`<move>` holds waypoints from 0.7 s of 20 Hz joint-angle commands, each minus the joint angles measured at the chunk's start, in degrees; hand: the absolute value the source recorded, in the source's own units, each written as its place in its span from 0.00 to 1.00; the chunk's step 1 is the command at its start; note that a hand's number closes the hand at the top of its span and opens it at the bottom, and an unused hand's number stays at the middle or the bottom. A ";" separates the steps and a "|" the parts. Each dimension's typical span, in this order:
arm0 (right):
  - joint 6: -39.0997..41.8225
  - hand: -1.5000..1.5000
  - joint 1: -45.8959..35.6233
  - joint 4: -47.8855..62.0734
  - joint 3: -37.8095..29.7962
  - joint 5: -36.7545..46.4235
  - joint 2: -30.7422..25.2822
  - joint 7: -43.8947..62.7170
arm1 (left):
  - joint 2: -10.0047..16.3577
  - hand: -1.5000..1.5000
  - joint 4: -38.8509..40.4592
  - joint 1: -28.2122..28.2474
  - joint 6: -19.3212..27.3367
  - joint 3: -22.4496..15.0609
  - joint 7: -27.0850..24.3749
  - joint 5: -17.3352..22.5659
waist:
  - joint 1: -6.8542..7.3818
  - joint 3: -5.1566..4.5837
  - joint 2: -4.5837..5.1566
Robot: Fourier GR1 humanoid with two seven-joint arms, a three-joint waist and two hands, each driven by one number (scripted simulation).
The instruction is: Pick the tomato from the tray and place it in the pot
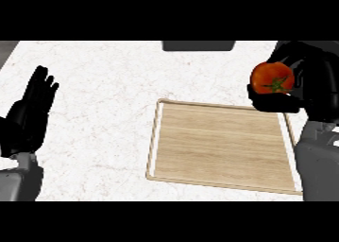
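A red tomato (271, 78) with a green stalk is held in the right hand (319, 82), at about 2 o'clock from the middle of the view. The black fingers and thumb are curled round it from behind and below, so that only its front is seen. The tomato is seen just beyond the 1 o'clock corner of the wooden tray (221, 142), clear of the boards. The tray is laid flat on the pale marbled counter (109, 80), at about 4 o'clock from the middle, and nothing is carried on its boards. The grey right forearm (324, 168) is seen across the tray's 3 o'clock edge. The left hand (29, 118) is held open at 9 o'clock, fingers straight and pointing up, with nothing in it, well apart from the tray. At 12 o'clock a dark shape (198, 45) is cut off by the top edge of the view; what it is cannot be told.
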 commanded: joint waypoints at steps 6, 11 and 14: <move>-2.07 1.00 -5.11 10.22 -13.84 -10.17 -7.21 -5.95 | 0.52 0.50 0.78 -2.24 -1.19 1.35 1.40 0.64 | 0.44 0.02 0.19; -3.84 1.00 -11.78 25.64 -19.01 -13.19 -12.45 -10.26 | -1.33 0.50 -0.49 0.02 -0.61 -0.53 0.08 -1.01 | 1.02 0.03 0.29; -8.73 1.00 -10.61 34.39 -20.83 -13.01 -15.15 -18.44 | 1.23 0.50 0.13 -1.26 -2.37 1.95 0.54 0.25 | 1.03 0.03 0.35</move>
